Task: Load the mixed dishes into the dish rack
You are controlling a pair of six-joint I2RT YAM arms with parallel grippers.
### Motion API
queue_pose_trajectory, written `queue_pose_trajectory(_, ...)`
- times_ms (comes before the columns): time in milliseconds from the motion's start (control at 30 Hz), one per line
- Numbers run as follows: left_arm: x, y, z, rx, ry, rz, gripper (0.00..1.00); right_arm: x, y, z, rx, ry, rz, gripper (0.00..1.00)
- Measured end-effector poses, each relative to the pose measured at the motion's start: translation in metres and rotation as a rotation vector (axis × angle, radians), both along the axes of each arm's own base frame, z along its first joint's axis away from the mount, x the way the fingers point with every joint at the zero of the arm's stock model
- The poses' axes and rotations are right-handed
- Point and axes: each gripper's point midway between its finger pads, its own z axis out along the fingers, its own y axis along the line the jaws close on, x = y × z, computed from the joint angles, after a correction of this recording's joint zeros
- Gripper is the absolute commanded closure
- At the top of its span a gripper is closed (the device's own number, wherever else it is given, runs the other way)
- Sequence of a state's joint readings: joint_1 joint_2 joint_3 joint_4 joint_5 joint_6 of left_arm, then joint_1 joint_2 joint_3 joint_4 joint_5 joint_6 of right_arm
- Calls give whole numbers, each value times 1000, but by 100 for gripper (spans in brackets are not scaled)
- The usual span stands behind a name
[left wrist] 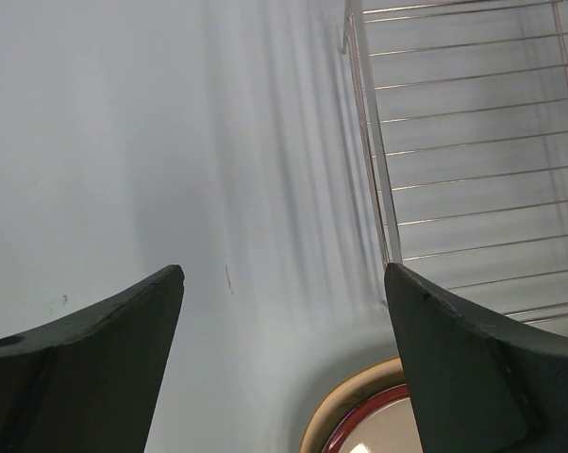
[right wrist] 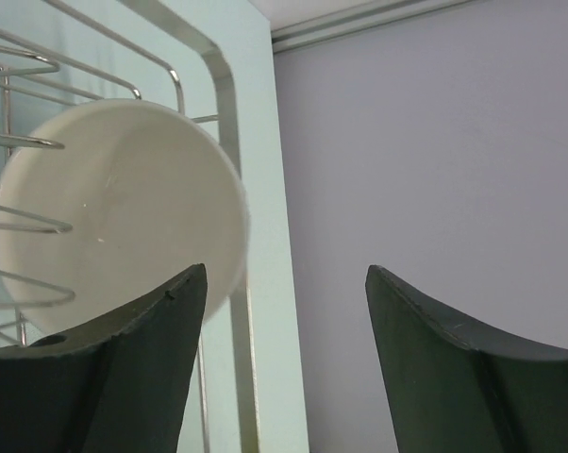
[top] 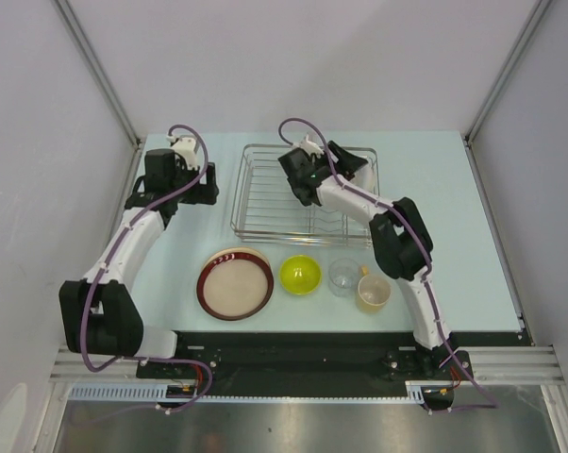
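Pale plate [right wrist: 124, 217]: seen standing on edge among the tines at the far right end of the rack [top: 265, 198], close against the rack's end wire. It is plain cream and round, with its shallow face turned toward the right wrist camera. No pattern can be made out from here.

Right fingers [right wrist: 454, 377]: spread wide with nothing between them. The plate lies off to one side of the gap, beyond the fingertip on the left of the wrist view. Whether that fingertip touches the plate cannot be told. The plate is judged loaded and held up by the tines alone, so a pull straight back and up is judged to clear it.

Four dishes are noted in a row on the counter [top: 454, 236], near of the rack:
- red-rimmed plate [top: 235, 283], flat, at the left end
- yellow-green bowl [top: 300, 275], mouth up
- clear glass [top: 343, 276]
- yellowish cup [top: 373, 291], just beside the glass at the right end

Left fingers [left wrist: 86, 359]: also wide and empty, hovering over bare counter just left of the rack. The red-rimmed plate's edge shows low in the left wrist view, between the fingers and toward the arm's base. The left arm is therefore judged nearer to that plate, and the right arm nearer to the glass and cup.
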State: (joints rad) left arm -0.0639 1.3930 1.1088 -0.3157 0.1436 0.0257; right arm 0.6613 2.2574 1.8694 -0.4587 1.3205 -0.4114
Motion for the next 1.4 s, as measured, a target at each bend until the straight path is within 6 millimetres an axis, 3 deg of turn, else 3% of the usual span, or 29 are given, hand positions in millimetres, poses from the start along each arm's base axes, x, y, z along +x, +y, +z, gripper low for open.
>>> queue_pose_trajectory(133,-4,1,9,-1,-18,1,7,-21,11,43,41,-60,41,23)
queue_pose_trajectory(233,-7,1,14,0,-24,2,7,-52,32,79,123,-109,113,23)
queue_pose_trajectory(367,-13,4,16,1,-20,7,7,-104,80,102,444,-66,284,31)
queue_pose_trajectory(500,-21,6,20,5,-26,9,7,-178,113,81,748,134,441,30)
queue_pose_trajectory(600,-33,7,20,6,-22,8,7,-231,110,41,876,324,466,31)
queue_pose_trajectory(700,-43,8,24,7,-25,8,7,-259,99,0,927,463,408,32)
queue_pose_trajectory(800,-49,8,29,7,-36,8,7,-272,99,-24,958,541,373,32)
queue_pose_trajectory(933,-57,9,35,7,-45,8,7,-279,118,-32,1047,588,394,32)
queue_pose_trajectory(1133,-58,9,32,7,-35,8,7,-272,131,-36,1107,590,412,34)
queue_pose_trajectory(1400,-59,8,29,6,-28,7,7,-259,129,-66,1123,610,365,35)
